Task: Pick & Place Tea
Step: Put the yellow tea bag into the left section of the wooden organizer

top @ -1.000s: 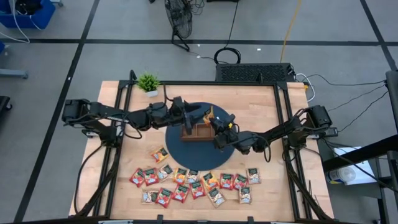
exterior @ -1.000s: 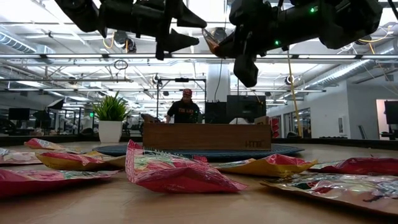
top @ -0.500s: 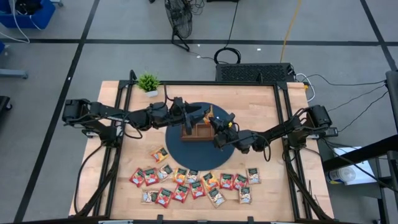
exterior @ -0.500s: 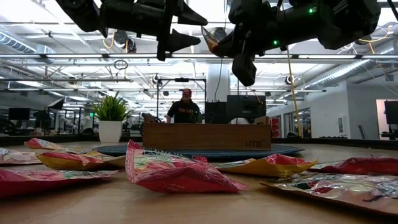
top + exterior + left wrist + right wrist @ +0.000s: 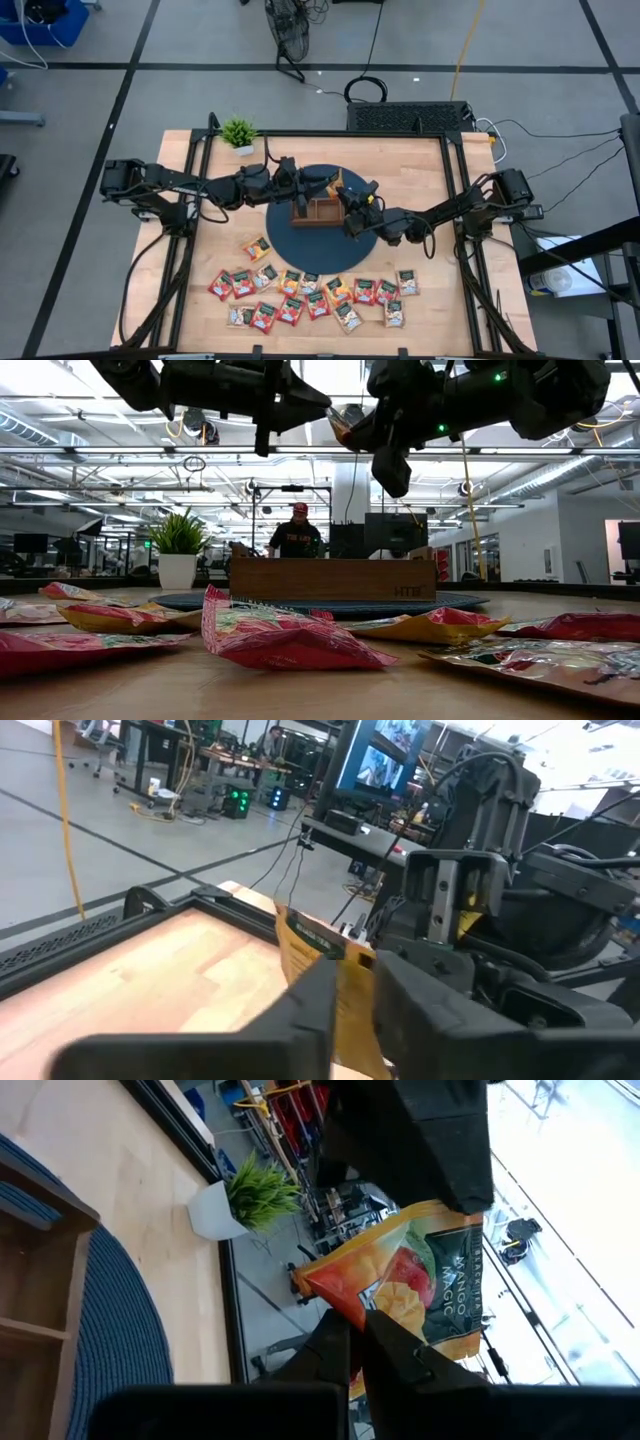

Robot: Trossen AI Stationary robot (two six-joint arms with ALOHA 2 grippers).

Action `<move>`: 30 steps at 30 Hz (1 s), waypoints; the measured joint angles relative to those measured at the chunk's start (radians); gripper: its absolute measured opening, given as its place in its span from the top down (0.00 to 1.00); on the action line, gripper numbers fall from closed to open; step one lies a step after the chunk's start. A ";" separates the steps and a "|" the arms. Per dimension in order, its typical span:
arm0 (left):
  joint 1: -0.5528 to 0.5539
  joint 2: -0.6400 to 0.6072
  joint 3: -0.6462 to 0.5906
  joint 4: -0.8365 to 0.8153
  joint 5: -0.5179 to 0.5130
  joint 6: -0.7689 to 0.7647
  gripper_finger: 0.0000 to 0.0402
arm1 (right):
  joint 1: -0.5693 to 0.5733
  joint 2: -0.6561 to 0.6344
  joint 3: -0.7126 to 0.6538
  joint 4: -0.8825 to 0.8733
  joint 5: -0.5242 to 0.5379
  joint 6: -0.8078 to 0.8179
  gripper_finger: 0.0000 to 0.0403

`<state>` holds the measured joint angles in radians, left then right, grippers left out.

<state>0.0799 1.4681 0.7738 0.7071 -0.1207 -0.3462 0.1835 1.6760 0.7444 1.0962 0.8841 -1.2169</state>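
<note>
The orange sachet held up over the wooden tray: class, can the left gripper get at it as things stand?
Probably yes. The left gripper already has its fingers either side of the orange sachet, which the right gripper holds above the wooden tray; nothing sits between them.

Evenly and brightly lit from overhead in the high view, with soft, short shadows under the arms on the pale wooden surface (image 5: pixel 420 170) and no harsh glare. Strongly backlit at table height by ceiling strip lights (image 5: pixel 120 405), leaving the arms near-black silhouettes, the nearest red sachet (image 5: pixel 275 635) soft and out of focus, the far room sharper. Blown out toward white at the ceiling (image 5: pixel 590 1190) in the right wrist view, with blurred dark fingers (image 5: pixel 300 1020) close to the left wrist lens.
</note>
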 joint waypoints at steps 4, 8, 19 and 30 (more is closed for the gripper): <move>0.000 0.000 0.000 0.000 0.000 0.011 0.98 | -0.002 0.000 0.000 0.000 0.000 0.001 0.99; 0.000 0.000 0.000 0.000 0.001 0.034 0.99 | -0.002 0.000 0.000 0.000 0.000 0.001 0.99; 0.000 0.000 0.000 0.003 -0.037 -0.004 0.74 | -0.001 0.000 0.000 0.000 0.000 0.000 0.99; 0.008 0.000 0.000 0.003 -0.024 -0.001 0.69 | -0.001 0.000 0.000 -0.001 -0.025 0.000 0.99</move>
<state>0.0876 1.4681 0.7738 0.7097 -0.1446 -0.3476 0.1825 1.6760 0.7444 1.0954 0.8587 -1.2167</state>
